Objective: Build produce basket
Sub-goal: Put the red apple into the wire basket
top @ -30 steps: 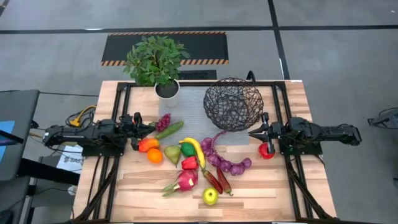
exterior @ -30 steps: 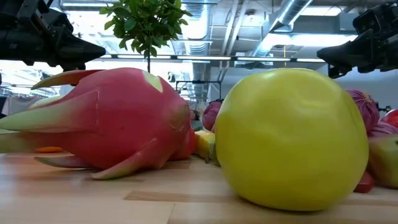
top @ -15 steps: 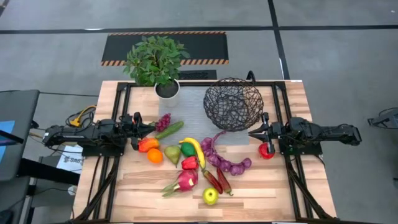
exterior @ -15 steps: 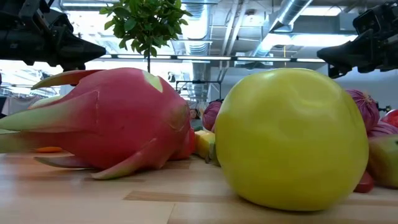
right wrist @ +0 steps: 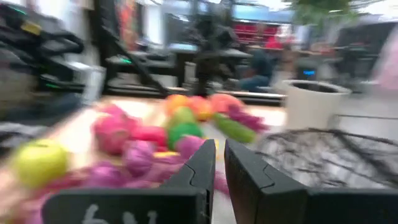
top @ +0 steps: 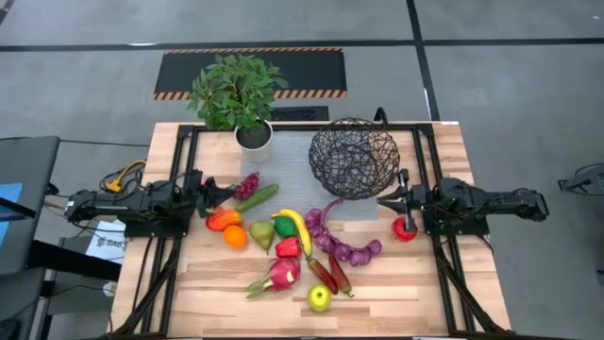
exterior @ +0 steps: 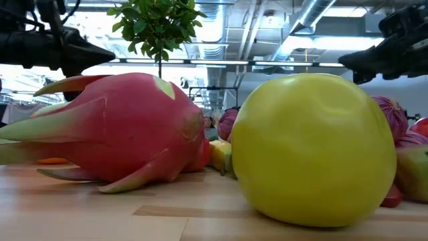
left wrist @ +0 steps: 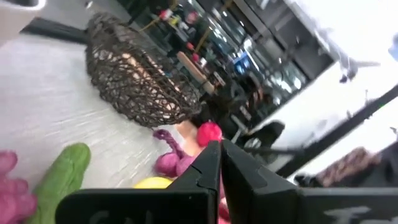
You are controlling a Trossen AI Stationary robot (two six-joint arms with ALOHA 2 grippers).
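Nearest to the front edge of the worktop point(top: 396, 307) lay a yellow-green apple point(top: 319, 297), and just behind it a pink dragon fruit point(top: 282, 273) with green leaf tips. The apple looked smooth and round, so it would probably slip between narrow fingers; a grip across its middle seemed safest. The dragon fruit was wider, and its stiff tips could catch, so its thinner end looked like the better place to hold.

Behind these lay two dark red chillies point(top: 332, 274), a red piece point(top: 288, 247), a pear point(top: 261, 233), an orange point(top: 234, 236), a banana point(top: 297, 227) and a long string of purple pieces point(top: 338, 243). All looked like light hollow toys, hard rather than soft. The string would likely hang and swing if it were lifted by one end.

The left tool point(top: 229, 194) hovered with its fingers closed and empty just beside the cucumber point(top: 257, 197) and the grapes point(top: 247, 184). The right tool point(top: 382, 200) was slightly open and also empty, near a red fruit point(top: 404, 229).

Farthest back stood the basket point(top: 354, 158), empty, on a grey mat point(top: 294, 156), with the potted plant point(top: 238, 96) beside it. Its thin wire looked light, so it might slide if a fruit were dropped against its rim.
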